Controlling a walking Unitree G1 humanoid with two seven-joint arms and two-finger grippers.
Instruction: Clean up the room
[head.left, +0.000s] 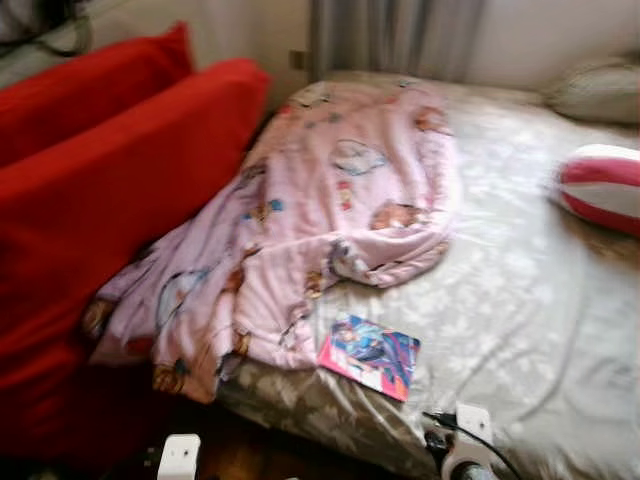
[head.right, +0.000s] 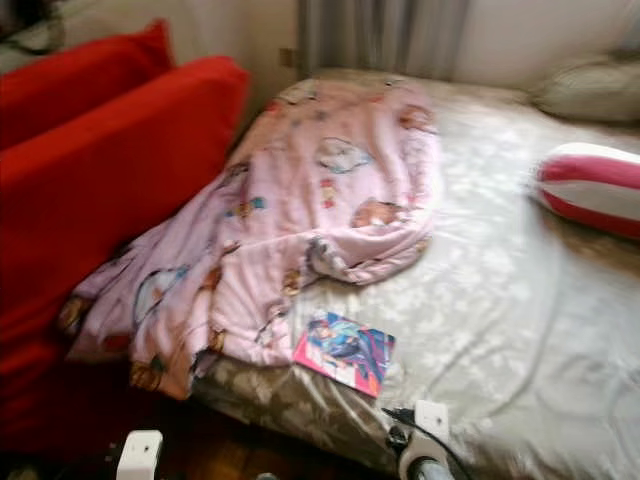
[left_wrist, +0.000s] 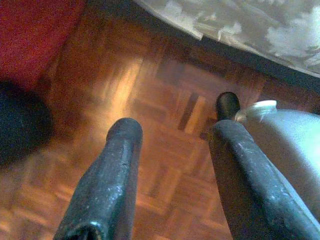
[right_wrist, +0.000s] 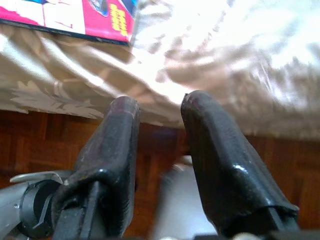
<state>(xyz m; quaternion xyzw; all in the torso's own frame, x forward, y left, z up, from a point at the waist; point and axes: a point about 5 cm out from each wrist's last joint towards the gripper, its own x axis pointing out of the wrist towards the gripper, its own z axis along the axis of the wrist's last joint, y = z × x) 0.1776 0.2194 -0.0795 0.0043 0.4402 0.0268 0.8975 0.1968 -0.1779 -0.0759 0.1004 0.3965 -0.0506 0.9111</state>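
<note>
Left eye view, bed (head.left: 520, 300): covered in a pale floral sheet, extending from the near edge to the curtained wall.
Left eye view, pink blanket (head.left: 320, 220): crumpled along the bed's left half, its lower corner hanging over the near edge beside the red sofa (head.left: 100, 200).
Left eye view, book (head.left: 368, 356): bright pink and blue cover, lying flat near the bed's front edge, its left corner touching the blanket's hem.
Left eye view, striped cushion (head.left: 602, 187): red and white, on the bed's right side; a pale pillow (head.left: 598, 92) lies behind it by the wall.
Right eye view: same scene; the right arm's wrist (head.right: 425, 445) shows at the bottom, just below the book.
Left wrist view, left pincer (left_wrist: 175, 132): fingers parted, gripping nothing, hanging above the parquet floor (left_wrist: 150, 100) near the bed's edge.
Right wrist view, right pincer (right_wrist: 160, 107): fingers slightly apart and empty, tips level with the bed's front edge; the book (right_wrist: 75, 17) lies on the sheet beyond them, untouched.
</note>
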